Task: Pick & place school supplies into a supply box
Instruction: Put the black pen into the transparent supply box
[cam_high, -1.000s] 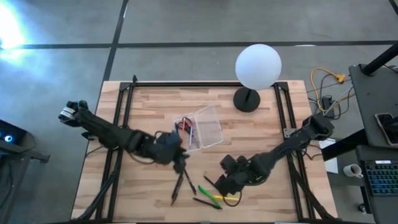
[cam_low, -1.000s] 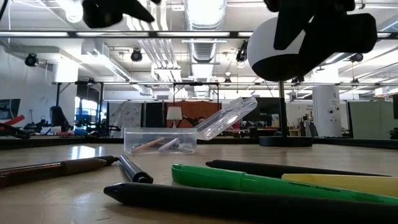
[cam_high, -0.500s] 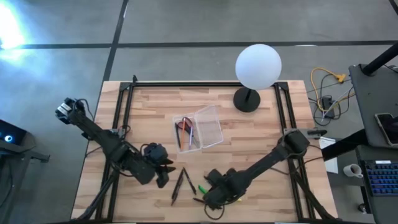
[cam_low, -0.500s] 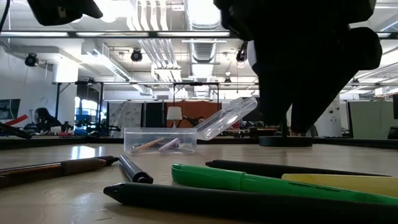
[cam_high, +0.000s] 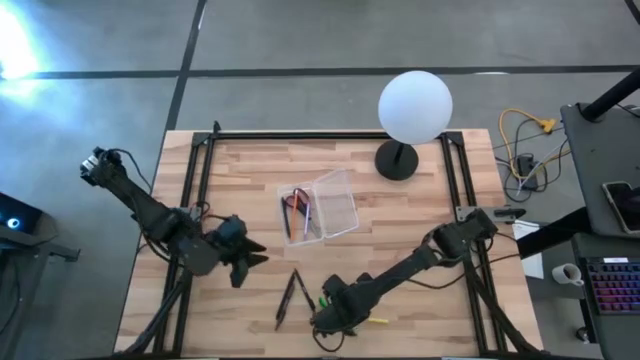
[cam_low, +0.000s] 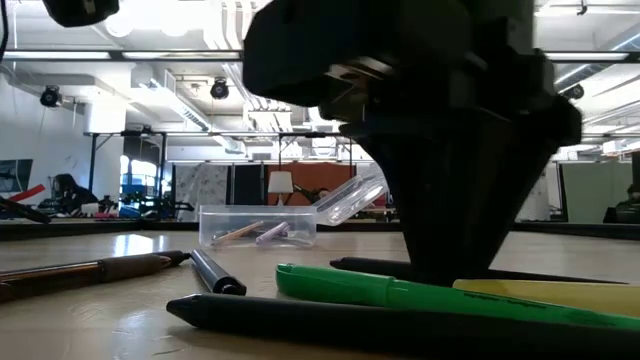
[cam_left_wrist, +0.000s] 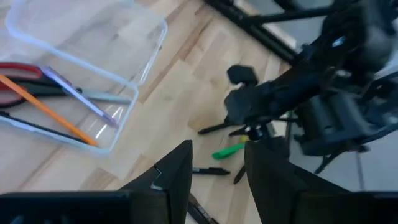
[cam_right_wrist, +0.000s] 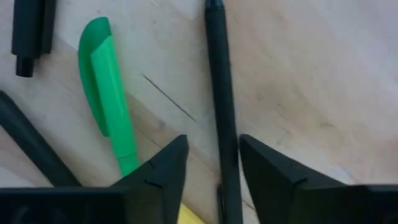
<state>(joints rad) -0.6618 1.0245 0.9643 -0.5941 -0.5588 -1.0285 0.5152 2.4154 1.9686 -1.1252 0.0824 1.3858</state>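
Observation:
The clear supply box (cam_high: 320, 210) lies open mid-table, with red scissors (cam_left_wrist: 18, 71), an orange pencil (cam_left_wrist: 46, 106) and other pens inside. Loose supplies lie flat near the front edge: a green pen (cam_right_wrist: 109, 99), a black pen (cam_right_wrist: 224, 124), a yellow one (cam_low: 550, 292) and dark pens (cam_high: 288, 298). My right gripper (cam_right_wrist: 212, 152) points straight down, open, with one finger on each side of the black pen, just above the table. I cannot tell whether it touches the pen. My left gripper (cam_high: 250, 258) hangs open with nothing between its fingers, left of the box.
A white globe lamp (cam_high: 414, 105) on a black base (cam_high: 397, 160) stands at the back right. A brown pencil (cam_low: 90, 272) lies toward the front left. Black frame rails (cam_high: 195, 190) run along the table's left and right sides.
My right gripper has come down and gone toward the table's near-left, tipping until it points straight down over the loose pens. My left gripper has drawn back from the box toward the table's left edge. No supplies have moved.

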